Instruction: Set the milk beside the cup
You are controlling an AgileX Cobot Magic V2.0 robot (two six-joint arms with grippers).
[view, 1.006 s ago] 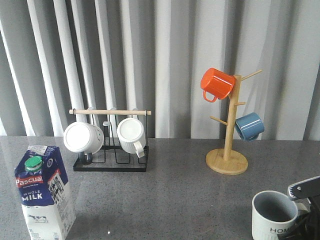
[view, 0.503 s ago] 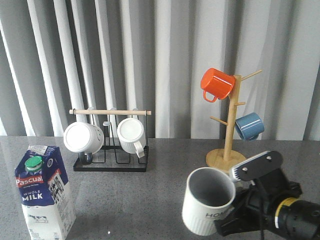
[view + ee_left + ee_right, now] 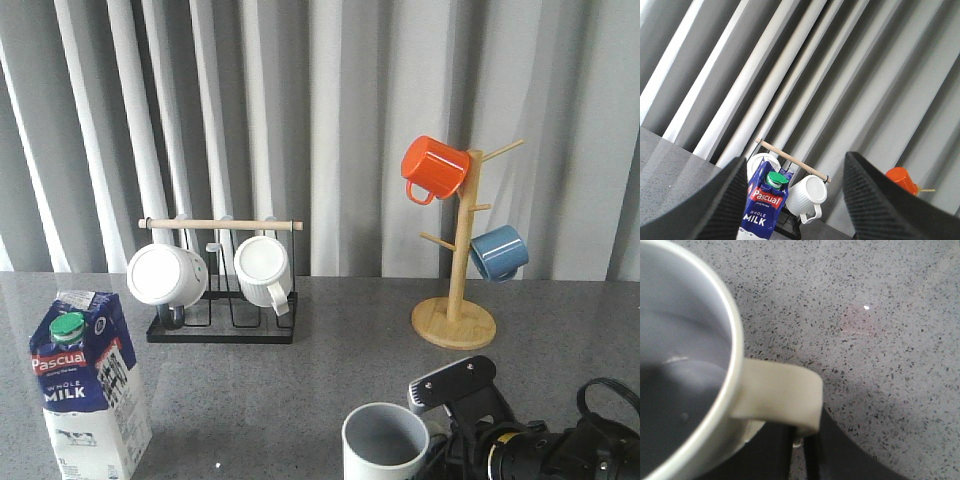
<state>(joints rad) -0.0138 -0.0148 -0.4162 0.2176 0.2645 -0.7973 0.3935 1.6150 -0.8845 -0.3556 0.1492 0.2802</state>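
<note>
a: right gripper (image 3: pixel 452 440) is low at the front edge of the bench, right of centre, hard up against the cup (image 3: pixel 386 440). the right wrist view shows dark fingers (image 3: pixel 850 460) at the cup's handle (image 3: pixel 777 392), pinched together on it with almost no gap

b: cup upright?

a: yes, mouth up, grey inside showing. can't tell whether its base is on the bench (image 3: pixel 330 370), it's cut off by the frame

b: left side?

a: left gripper (image 3: pixel 792 200) shows only in its own wrist view. two dark ribbed fingers (image 3: pixel 722 200) spread wide, nothing between them, aimed across at the milk (image 3: pixel 762 205). not touching it

b: milk where?

a: front left corner, upright, green cap on top, red pascual band facing forward. well apart from the cup, about a third of the bench width between them

b: anything else up there?

a: black wire rack (image 3: pixel 222 300) with two white mugs (image 3: pixel 166 275) toward the back left. wooden mug tree (image 3: pixel 456 290) back right with an orange mug (image 3: pixel 433 167) high and a blue mug (image 3: pixel 498 252) lower. grey curtain (image 3: pixel 330 100) behind the lot
</note>
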